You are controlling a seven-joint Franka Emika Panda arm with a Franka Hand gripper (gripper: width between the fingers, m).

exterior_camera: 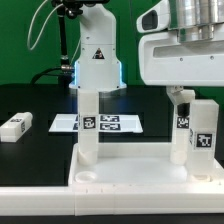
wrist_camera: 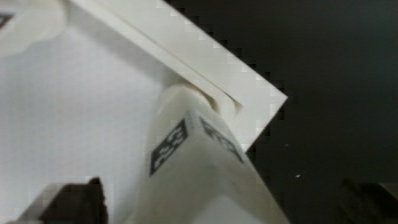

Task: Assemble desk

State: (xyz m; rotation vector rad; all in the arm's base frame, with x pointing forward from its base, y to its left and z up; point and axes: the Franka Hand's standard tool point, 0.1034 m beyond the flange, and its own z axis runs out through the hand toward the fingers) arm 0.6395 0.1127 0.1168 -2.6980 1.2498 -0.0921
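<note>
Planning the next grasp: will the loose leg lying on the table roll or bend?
The loose leg looks blocky and solid, so probably stiff. It lies on a flat side, so rolling seems unlikely. Its smooth white surface may slip.

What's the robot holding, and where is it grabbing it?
Nothing. The gripper sits at the top end of an upright leg on the tabletop, but it isn't squeezing it.

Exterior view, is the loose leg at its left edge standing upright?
No, that leg lies flat on the black table, apart from the tabletop.
</note>
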